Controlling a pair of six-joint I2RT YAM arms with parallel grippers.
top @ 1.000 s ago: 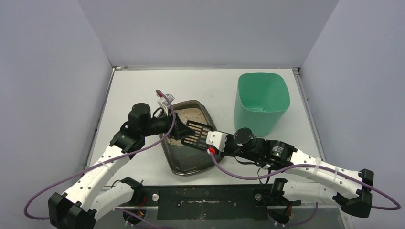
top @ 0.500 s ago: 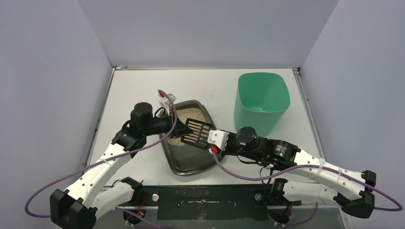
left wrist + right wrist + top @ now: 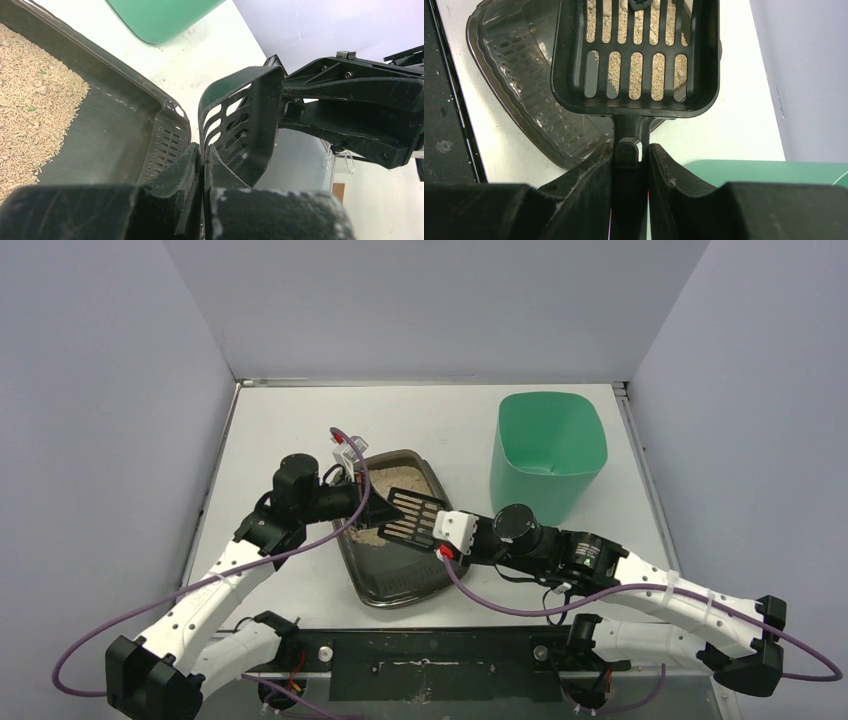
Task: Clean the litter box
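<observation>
The litter box [image 3: 382,592] is a shallow dark tray at the table's middle, with beige granules [image 3: 397,480] heaped at its far end. A black slotted scoop [image 3: 410,518] hangs over it. My right gripper [image 3: 441,534] is shut on the scoop's handle [image 3: 630,131], with the scoop head [image 3: 634,60] straight ahead above the tray [image 3: 514,65]. My left gripper [image 3: 368,502] is shut, its fingertips pinching the thin front rim of the scoop [image 3: 250,115] well above the tray. In the left wrist view my left gripper [image 3: 202,152] shows no gap between the jaws.
A tall mint-green bin [image 3: 548,455] stands to the right of the tray, close behind my right arm; its edge shows in the right wrist view [image 3: 764,170] and in the left wrist view [image 3: 155,15]. White walls enclose the table on three sides.
My left gripper has closed on the scoop's front rim. The scoop has shifted slightly left and up, and the right arm has followed it a little.
</observation>
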